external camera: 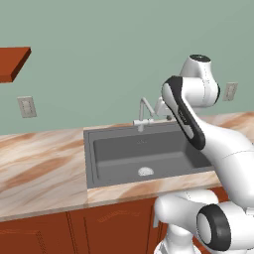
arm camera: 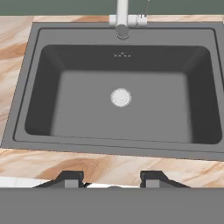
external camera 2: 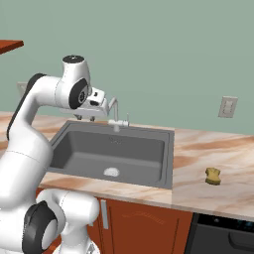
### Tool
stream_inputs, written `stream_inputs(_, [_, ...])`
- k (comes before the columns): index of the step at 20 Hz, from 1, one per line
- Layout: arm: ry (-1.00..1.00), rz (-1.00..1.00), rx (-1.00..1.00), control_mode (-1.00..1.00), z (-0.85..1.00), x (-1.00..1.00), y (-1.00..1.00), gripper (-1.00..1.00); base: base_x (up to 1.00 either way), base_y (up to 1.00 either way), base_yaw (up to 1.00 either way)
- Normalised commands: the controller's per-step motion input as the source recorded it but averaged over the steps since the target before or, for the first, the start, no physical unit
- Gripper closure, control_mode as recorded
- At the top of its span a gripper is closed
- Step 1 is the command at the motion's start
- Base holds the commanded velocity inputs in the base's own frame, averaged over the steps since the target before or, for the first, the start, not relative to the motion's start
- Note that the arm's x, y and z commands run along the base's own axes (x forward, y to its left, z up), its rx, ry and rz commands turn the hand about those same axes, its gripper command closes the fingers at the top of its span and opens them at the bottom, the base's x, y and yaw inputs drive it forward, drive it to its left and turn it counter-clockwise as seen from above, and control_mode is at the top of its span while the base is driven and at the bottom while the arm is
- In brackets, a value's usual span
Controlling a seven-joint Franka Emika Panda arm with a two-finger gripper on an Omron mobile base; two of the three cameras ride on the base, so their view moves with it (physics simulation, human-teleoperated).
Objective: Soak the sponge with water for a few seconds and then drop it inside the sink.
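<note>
The sponge (external camera 2: 213, 175), a small yellow-olive block, lies on the marble counter to the right of the sink (external camera 2: 168, 158). The sink (arm camera: 26, 78) is a dark grey basin with a silvery drain (arm camera: 120, 97) and a slim faucet (arm camera: 122, 22) at its back rim. My gripper (external camera 2: 84, 119) hangs above the sink's middle, near the faucet (external camera 2: 115, 111), and points down into the basin. In the hand view my gripper (arm camera: 112, 177) is open, its fingertips (arm camera: 70, 177) apart with nothing between them. The water is out of view.
Marble counter (external camera: 39, 168) runs on both sides of the sink (external camera: 89, 149). Wall outlets (external camera: 27, 106) (external camera 2: 227, 106) sit on the green wall. A brown shelf (external camera: 12, 62) hangs at upper left. A dark appliance (external camera 2: 223, 233) sits under the counter at right.
</note>
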Motion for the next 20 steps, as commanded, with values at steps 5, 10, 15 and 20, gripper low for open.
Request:
stream_inputs(5, [0.0,0.0,0.0,-1.0,0.0,0.0,-0.12,-1.0,0.0,0.0,0.0])
stream_inputs(10, [0.0,0.0,0.0,-1.0,0.0,0.0,-0.27,-1.0,0.0,0.0,0.0])
stream_inputs(15, [0.0,0.0,0.0,-1.0,0.0,0.01,-0.28,-1.0,0.0,0.0,0.0])
stream_inputs(20, [0.0,0.01,0.0,-1.0,0.0,0.03,-0.22,-1.0,0.0,0.0,0.0])
